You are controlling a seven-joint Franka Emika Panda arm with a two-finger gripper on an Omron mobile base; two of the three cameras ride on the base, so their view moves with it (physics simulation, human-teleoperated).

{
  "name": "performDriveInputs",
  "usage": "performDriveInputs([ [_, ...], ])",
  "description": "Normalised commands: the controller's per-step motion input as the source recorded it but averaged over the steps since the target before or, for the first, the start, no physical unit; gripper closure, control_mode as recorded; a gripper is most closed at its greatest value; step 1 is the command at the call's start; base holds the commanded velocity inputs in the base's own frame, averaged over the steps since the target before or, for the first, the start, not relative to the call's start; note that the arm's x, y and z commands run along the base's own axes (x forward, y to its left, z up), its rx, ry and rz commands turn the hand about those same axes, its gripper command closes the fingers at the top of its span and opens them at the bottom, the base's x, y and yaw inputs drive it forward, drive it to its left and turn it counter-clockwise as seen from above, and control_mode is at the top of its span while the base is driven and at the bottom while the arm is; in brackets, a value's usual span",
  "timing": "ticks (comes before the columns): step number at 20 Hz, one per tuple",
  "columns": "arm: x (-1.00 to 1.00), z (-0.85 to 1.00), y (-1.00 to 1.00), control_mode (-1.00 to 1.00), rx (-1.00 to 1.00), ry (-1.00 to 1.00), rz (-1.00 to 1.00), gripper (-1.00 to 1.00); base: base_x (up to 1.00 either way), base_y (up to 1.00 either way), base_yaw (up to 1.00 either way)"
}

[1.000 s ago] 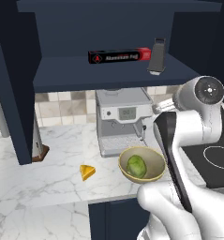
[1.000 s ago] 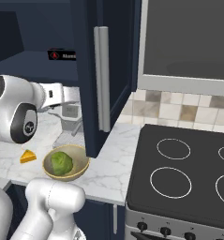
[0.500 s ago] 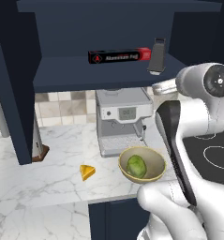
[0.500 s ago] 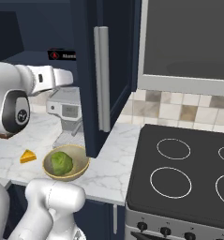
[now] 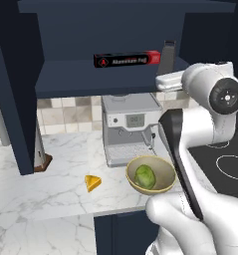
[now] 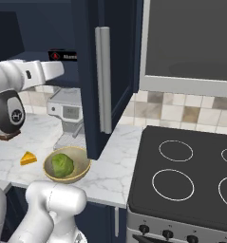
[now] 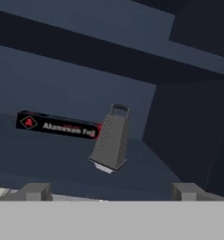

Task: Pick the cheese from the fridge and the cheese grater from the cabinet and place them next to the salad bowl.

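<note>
You're lining the gripper (image 7: pixel 108 191), fingers (image 7: pixel 34 191) spread wide, on the grater (image 7: pixel 109 143) standing mid-frame on the cabinet (image 7: pixel 62 154) shelf, so it's fitting between them; the cheese (image 5: pixel 93 183) is sitting left of the bowl (image 5: pixel 163 174).

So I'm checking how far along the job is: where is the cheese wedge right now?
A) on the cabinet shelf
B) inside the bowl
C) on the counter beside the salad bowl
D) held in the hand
C: the cheese lies on the marble counter just left of the salad bowl, apart from it.
</note>
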Motion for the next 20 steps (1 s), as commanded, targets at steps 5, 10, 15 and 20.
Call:
performDriveInputs([
  [5, 0.05, 0.12, -0.04, -1.0, 0.0, 0.0, -0.09, -1.0, 0.0, 0.0, 0.0],
  [10, 0.24, 0.08, 0.0, -1.0, 0.0, 0.0, -0.15, -1.0, 0.0, 0.0, 0.0],
  [15, 0.33, 0.01, -0.06, -1.0, 0.01, 0.01, -0.08, -1.0, 0.0, 0.0, 0.0],
  [20, 0.32, 0.0, -0.26, -1.0, 0.16, 0.01, 0.06, -1.0, 0.0, 0.0, 0.0],
])
